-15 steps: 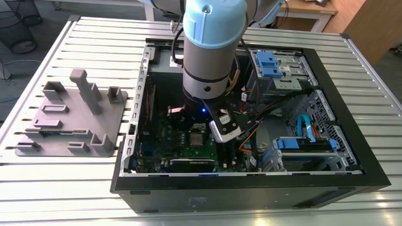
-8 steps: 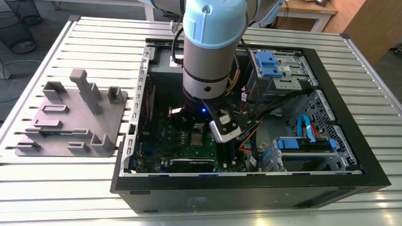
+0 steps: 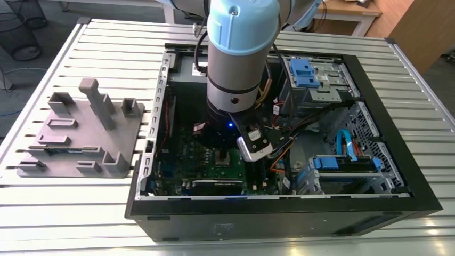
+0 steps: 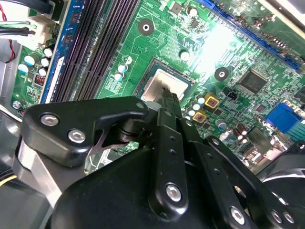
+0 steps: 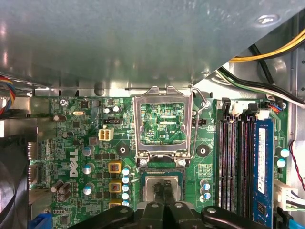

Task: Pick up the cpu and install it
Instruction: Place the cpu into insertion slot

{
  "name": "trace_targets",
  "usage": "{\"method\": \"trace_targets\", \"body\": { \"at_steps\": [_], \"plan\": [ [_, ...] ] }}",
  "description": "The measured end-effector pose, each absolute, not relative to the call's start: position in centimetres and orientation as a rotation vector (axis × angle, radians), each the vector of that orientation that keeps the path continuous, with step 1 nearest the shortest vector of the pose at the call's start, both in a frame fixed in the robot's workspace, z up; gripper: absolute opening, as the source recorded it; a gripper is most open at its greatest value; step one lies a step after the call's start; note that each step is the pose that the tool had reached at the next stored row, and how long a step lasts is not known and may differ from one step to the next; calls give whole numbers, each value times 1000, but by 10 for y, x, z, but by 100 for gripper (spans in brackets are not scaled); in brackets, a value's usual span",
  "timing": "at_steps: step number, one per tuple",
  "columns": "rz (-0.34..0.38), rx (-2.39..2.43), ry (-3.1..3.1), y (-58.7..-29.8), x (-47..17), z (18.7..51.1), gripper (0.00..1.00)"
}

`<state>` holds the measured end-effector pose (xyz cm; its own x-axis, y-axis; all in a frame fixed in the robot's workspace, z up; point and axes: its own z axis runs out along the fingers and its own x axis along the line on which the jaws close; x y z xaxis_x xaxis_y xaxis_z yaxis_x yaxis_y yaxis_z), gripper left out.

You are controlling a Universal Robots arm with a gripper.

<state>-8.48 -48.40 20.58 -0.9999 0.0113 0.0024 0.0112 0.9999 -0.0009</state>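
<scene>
Workshop: slatted bench (image 3: 85,213), open computer case (image 3: 284,207)

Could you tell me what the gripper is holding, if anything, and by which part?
Nothing: the gripper sits right over the cpu, which lies in the socket.

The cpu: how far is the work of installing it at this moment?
Done, it seems: the cpu is inside the case, away from the grey fixture, and appears to lie in the motherboard's socket. In hand: the gripper hangs directly over it, at its top; it does not grip the chip. Left: the socket bracket is flipped open, so the cpu is not yet clamped down.
</scene>
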Motion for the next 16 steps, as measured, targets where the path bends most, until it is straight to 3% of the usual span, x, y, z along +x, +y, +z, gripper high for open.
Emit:
{"method": "trace_targets", "body": {
  "at_steps": [16],
  "plan": [
    [-1,-45,-3139,-485,-84,204,11]
  ]
}}
